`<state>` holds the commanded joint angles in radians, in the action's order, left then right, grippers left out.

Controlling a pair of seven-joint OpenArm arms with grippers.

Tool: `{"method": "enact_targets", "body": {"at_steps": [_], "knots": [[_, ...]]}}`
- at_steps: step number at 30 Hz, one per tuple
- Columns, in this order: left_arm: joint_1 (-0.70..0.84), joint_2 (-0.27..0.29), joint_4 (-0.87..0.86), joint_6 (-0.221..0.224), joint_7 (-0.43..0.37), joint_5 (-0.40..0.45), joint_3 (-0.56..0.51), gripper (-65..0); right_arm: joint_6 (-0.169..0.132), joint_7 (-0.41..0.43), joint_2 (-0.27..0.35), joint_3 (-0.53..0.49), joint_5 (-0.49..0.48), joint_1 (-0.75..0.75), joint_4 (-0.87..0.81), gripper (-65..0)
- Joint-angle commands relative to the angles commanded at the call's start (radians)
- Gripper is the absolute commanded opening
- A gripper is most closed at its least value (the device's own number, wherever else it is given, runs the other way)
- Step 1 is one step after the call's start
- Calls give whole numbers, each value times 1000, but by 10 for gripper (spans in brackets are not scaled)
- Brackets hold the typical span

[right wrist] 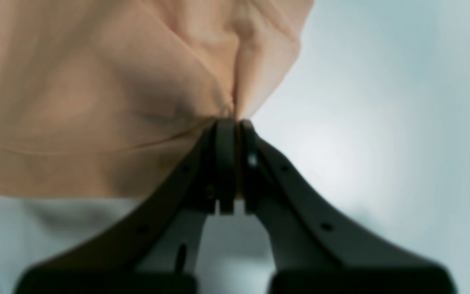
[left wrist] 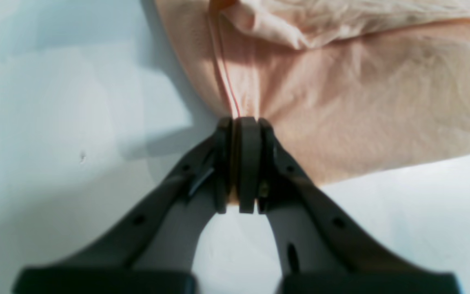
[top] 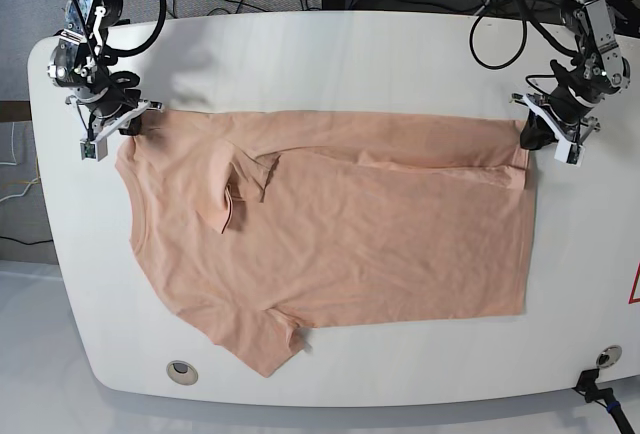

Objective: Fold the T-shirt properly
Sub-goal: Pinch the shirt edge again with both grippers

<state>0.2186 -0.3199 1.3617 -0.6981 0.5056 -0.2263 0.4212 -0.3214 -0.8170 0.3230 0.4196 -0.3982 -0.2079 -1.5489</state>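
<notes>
The peach-pink T-shirt (top: 340,224) lies spread on the white table (top: 330,54), neck end at the left, hem at the right, its far strip folded over toward the front with one sleeve (top: 245,186) tucked on top. My left gripper (top: 527,134) is shut on the shirt's far right corner; in the left wrist view the gripper (left wrist: 245,120) pinches gathered cloth (left wrist: 361,106). My right gripper (top: 135,122) is shut on the far left corner; in the right wrist view the gripper (right wrist: 233,121) clamps a bunched fold (right wrist: 96,81). Both hold the cloth low at the table.
Black cables (top: 500,24) lie along the table's back edge. A round grommet (top: 180,370) sits near the front left edge and another (top: 603,356) near the front right. The near sleeve (top: 265,344) reaches close to the front edge.
</notes>
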Motion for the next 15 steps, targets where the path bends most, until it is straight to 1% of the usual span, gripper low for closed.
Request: {"method": "enact_targets", "body": {"at_steps": [1,4,7,11,13,15], "knots": [[31,0,31,0,0,0,0,-650,0,-8,-2,2,0,-12,-15,-650],[110,0,117,0,2,0,0,-650,0,-14,-35,2,11,-69,-75,-650],[175,0,184,0,2,0,0,-650,0,-32,-54,2,11,-133,-123,-650],[230,-6,207,0,2,0,2,-650,3,-40,-75,6,11,-221,-189,-650],[253,-8,207,0,2,0,3,-650,5,-40,-75,8,11,-267,-226,-650],[275,-28,209,0,2,0,5,-650,6,-40,-75,8,11,-304,-255,-650]]}}
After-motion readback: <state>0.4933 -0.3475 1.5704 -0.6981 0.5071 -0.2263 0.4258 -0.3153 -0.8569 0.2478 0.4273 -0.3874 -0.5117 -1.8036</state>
